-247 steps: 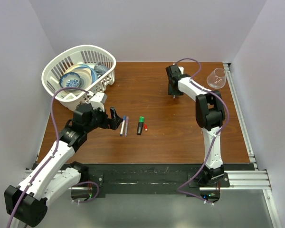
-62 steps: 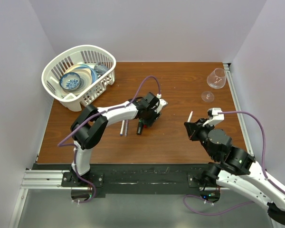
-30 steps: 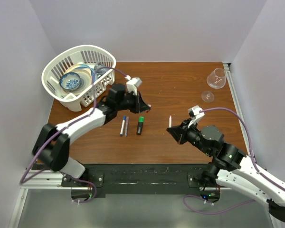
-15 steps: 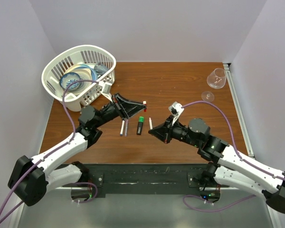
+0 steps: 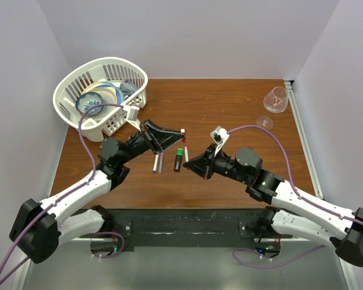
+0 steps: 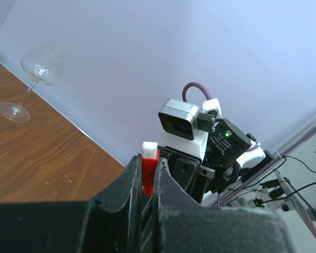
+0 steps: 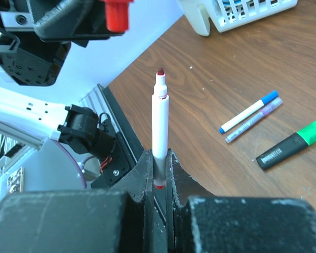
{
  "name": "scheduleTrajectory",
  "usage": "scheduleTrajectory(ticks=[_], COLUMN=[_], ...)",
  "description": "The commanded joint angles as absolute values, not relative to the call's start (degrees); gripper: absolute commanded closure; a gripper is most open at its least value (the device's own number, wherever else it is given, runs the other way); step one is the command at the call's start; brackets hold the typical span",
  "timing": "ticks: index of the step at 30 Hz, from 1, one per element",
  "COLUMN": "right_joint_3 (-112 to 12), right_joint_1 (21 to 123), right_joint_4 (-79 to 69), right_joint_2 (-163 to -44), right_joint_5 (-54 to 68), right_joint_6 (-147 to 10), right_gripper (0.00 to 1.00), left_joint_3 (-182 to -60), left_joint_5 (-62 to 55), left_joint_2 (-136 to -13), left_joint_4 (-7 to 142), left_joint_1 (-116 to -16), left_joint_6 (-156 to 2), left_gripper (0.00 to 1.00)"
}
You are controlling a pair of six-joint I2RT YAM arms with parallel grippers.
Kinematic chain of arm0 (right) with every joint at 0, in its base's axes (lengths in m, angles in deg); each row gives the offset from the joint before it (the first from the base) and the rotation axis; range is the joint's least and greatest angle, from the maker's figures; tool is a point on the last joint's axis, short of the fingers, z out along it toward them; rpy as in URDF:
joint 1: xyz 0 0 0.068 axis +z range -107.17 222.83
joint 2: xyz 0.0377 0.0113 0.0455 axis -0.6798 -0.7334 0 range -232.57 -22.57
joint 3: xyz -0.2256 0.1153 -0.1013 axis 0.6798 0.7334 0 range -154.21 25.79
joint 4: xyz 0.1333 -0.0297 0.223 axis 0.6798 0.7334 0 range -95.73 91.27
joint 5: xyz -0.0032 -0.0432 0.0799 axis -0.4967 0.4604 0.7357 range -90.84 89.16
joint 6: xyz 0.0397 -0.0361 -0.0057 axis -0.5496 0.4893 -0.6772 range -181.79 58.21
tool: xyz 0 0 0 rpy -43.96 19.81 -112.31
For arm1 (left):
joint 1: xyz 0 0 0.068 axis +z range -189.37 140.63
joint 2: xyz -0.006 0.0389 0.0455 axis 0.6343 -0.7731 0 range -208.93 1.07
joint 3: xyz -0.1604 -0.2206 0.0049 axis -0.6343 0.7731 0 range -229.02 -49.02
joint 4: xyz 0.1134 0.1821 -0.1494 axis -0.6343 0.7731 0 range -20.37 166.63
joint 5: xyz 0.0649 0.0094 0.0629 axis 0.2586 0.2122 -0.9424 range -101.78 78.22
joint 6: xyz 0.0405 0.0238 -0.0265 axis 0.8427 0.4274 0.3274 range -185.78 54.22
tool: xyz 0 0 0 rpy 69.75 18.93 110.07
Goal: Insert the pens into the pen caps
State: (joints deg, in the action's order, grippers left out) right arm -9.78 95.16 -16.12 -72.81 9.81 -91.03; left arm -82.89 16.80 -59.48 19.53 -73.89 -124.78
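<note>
Nearing red cap [image 6: 149, 171]: white pen [image 7: 159, 126]

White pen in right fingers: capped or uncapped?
Uncapped. The white pen shows a bare red tip; the red cap is apart, in the left fingers.

You have nothing legible to go on here. The black marker [image 7: 287, 147] lying on the counter [image 7: 226, 63] carries a short band of white print along its barrel, but in the right wrist view it is too small and blurred for you to read any letters.
</note>
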Motion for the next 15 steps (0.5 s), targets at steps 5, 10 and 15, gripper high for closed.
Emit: scheduleTrajectory(ticks=[5,10,15], right_joint_3=[-11.65,-11.83,-11.83], right_joint_1=[95.21,95.21,95.21], right_joint_4=[-20.23,-19.97,-19.88], right_joint_2=[-72.58,-72.4,-72.05], right_joint_5=[10.14,9.88,9.35], right_joint_6=[-92.38,-92.64,-92.64], right_gripper=[1.0,1.0,1.0], left_joint_3=[-83.56,-83.83,-83.65], left_joint_5=[16.26,16.26,16.44], left_joint_2=[-60.89,-61.07,-60.81], left_joint_4=[18.22,18.92,19.27], left_joint_1=[-73.74,-73.74,-73.74], left_joint_6=[-123.26,-122.47,-122.03], left_gripper=[1.0,1.0,1.0])
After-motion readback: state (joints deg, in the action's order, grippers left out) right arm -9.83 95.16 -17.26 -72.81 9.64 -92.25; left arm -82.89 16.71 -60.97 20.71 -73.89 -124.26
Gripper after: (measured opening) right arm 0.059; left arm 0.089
